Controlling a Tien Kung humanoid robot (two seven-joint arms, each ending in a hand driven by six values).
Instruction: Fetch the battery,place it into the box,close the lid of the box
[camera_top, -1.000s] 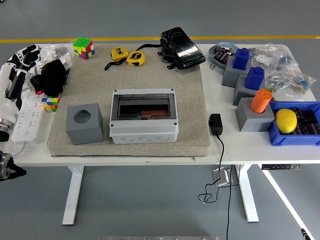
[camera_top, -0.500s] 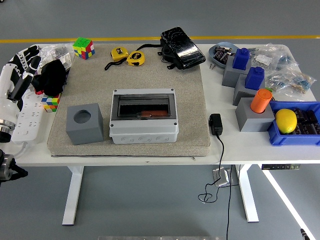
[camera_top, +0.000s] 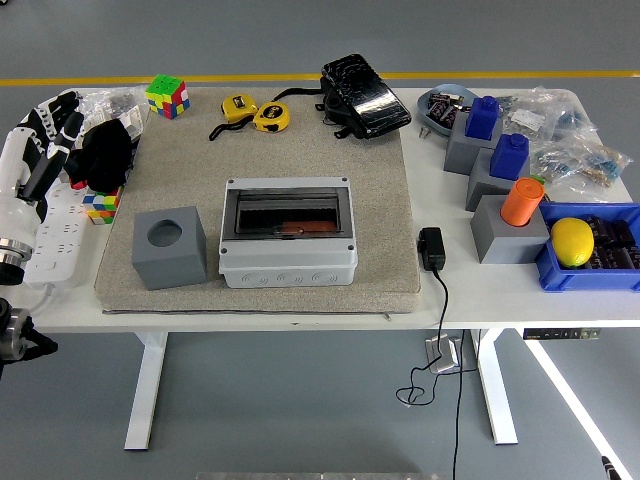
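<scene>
Meanwhile, the robot's left hand (camera_top: 52, 125) hovers with fingers loosely spread and empty at the table's left edge. Mid-table, the grey box (camera_top: 288, 232) sits lid-down, the orange battery (camera_top: 291, 228) seemingly inside; pressing the lid evenly should seat it.

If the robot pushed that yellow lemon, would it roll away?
Probably only a little. The lemon looks round and smooth, so it likely rolls easily, but it sits inside the blue bin, whose walls should stop it. Its smooth skin might also slip in the fingers.
</scene>
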